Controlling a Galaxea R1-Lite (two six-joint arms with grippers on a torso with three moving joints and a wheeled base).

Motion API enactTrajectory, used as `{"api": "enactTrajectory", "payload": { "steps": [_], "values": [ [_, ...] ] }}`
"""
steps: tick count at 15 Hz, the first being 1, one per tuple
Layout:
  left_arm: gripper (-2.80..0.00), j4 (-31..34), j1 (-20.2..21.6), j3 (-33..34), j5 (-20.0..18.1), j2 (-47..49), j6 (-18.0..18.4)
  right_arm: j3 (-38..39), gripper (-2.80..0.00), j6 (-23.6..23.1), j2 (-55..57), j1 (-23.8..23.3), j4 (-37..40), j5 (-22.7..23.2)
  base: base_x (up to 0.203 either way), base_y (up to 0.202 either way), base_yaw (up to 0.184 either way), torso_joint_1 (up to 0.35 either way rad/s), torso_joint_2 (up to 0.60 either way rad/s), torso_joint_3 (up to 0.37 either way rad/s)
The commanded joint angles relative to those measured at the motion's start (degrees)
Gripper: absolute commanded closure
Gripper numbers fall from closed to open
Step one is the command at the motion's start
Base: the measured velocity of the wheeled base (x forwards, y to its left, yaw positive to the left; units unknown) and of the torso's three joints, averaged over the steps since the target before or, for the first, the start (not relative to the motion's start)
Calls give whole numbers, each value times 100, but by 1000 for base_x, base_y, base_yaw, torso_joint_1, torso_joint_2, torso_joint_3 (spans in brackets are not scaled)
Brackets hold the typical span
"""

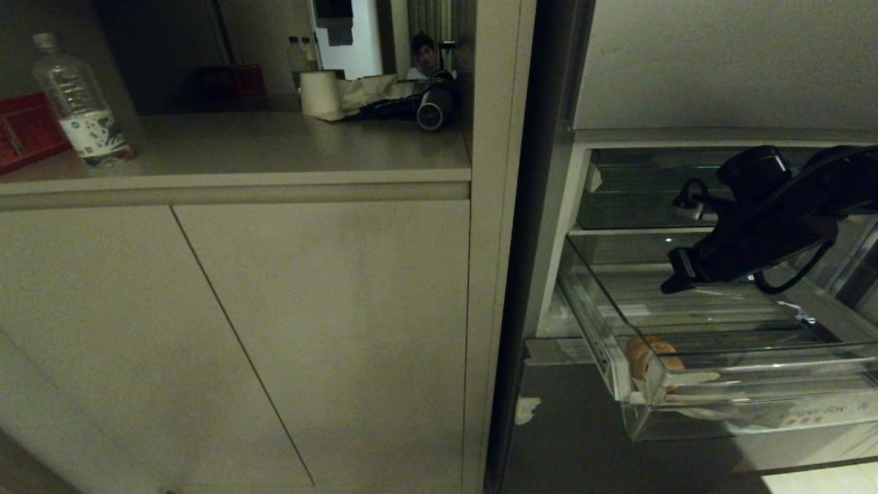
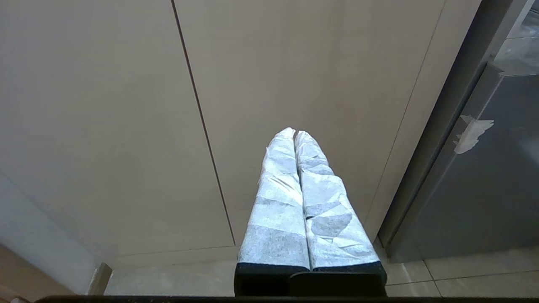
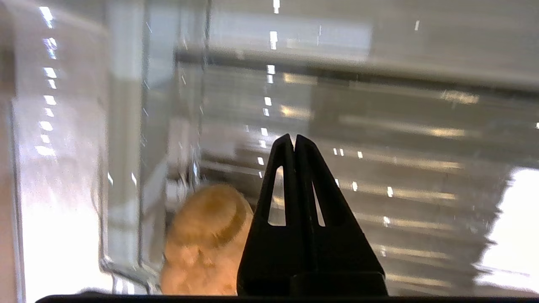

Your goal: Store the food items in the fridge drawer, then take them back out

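Right gripper (image 1: 675, 278): you have it above the open fridge drawer (image 1: 754, 405), its black fingers (image 3: 278, 185) pressed together with nothing between them.
Food item (image 1: 651, 355): your one visible orange-tan piece lies in the drawer's front corner, below the right gripper's tips and on the cabinet side of them, clear of the fingers; the right wrist view shows it just beside the closed tips, against the clear side wall.
Fridge drawer: pulled out beneath your right gripper, ribbed floor showing under the tips.
Left gripper (image 2: 294, 134): you see it only in its own wrist view, wrapped fingers (image 2: 278, 202) clenched on nothing, facing the beige cabinet door (image 2: 294, 63), with the grey fridge panel (image 2: 484, 202) to one side.
Countertop (image 1: 274, 147): well away from both grippers, carrying a clear bottle (image 1: 79, 103).
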Motion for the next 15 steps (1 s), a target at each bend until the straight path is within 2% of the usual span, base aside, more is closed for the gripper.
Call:
{"api": "enactTrajectory", "payload": {
  "steps": [1,3,6,8,9,15],
  "values": [
    [0,-2,0,0,0,0,0,-472,0,-92,294,8,627,11,0,0,0,0,0,0],
    [0,-2,0,0,0,0,0,-884,0,-156,512,9,1414,39,0,0,0,0,0,0],
    [0,-2,0,0,0,0,0,-847,0,-231,546,9,1505,359,0,0,0,0,0,0],
    [0,-2,0,0,0,0,0,-847,0,-240,560,52,1557,376,0,0,0,0,0,0],
    [0,-2,0,0,0,0,0,-847,-280,-240,546,79,1569,377,0,0,0,0,0,0],
    [0,-2,0,0,0,0,0,-803,-280,-248,291,78,1991,548,0,0,0,0,0,0]
  ]
}}
